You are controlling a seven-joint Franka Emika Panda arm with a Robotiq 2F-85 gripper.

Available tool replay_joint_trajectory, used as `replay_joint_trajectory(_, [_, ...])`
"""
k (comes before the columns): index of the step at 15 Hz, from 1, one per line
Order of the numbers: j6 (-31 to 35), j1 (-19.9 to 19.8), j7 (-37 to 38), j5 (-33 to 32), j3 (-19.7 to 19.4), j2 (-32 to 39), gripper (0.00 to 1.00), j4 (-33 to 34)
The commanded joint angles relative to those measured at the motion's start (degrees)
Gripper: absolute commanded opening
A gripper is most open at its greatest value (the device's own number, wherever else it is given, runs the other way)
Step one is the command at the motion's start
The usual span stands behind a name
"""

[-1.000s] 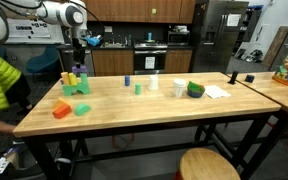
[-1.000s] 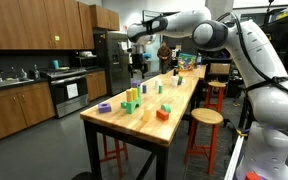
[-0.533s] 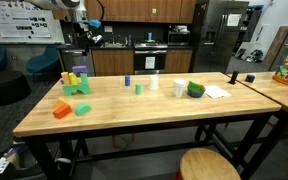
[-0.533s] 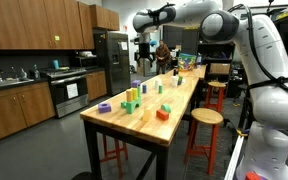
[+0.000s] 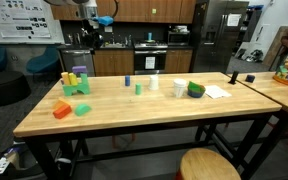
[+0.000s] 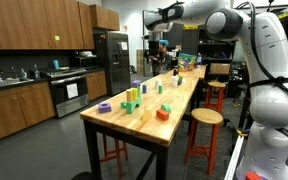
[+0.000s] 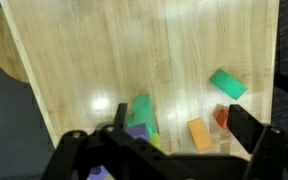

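A long wooden desk (image 5: 144, 108) is shown with a robot arm (image 5: 88, 10) raised high above one end. The gripper (image 5: 92, 40) is held well above the block stack (image 5: 76, 80), a green base topped with yellow and purple pieces. In both exterior views the gripper is seen dark against a dark background, so its jaws are hard to make out there. In one of them the arm is cut off by the upper edge.

In the wrist view the two fingers (image 7: 252, 130) are spread wide apart with nothing between them, so the gripper is open and empty. Below them the block stack is seen from above, blurred, with its lower part hidden behind the gripper's body.

Just beside the block stack, an orange block (image 7: 199, 133) and a green block (image 7: 227, 84) lie on the desk. A red patch next to the orange block is partly covered by a finger and cannot be identified.

Farther along the desk from the block stack are a blue piece (image 5: 126, 79), a teal piece (image 5: 138, 88), a white cup (image 5: 153, 83) and a green bowl (image 5: 195, 90), all too small for detail. A round stool (image 7: 4, 45) is partly hidden under the desk's edge in the wrist view.
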Motion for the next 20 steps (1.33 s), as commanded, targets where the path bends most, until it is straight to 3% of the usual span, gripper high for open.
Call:
replay_joint_trajectory(1, [1.0,-3.2,5.6,4.6,-1.8,-1.3,1.00,-1.9])
replay_joint_trajectory(6, [6.2,-4.9,16.3,10.2,-3.4,-3.3,1.00,-6.6])
replay_joint_trajectory(7, [2.9,-5.5,11.9,8.6,-3.3,-0.4,1.00,-2.4])
replay_joint_trajectory(13, [3.3,-5.0,13.2,8.8,-3.1,0.3,1.00,-2.9])
replay_joint_trajectory(20, [11.3,-3.6,36.6,11.4,-3.9,2.9,1.00,-2.7])
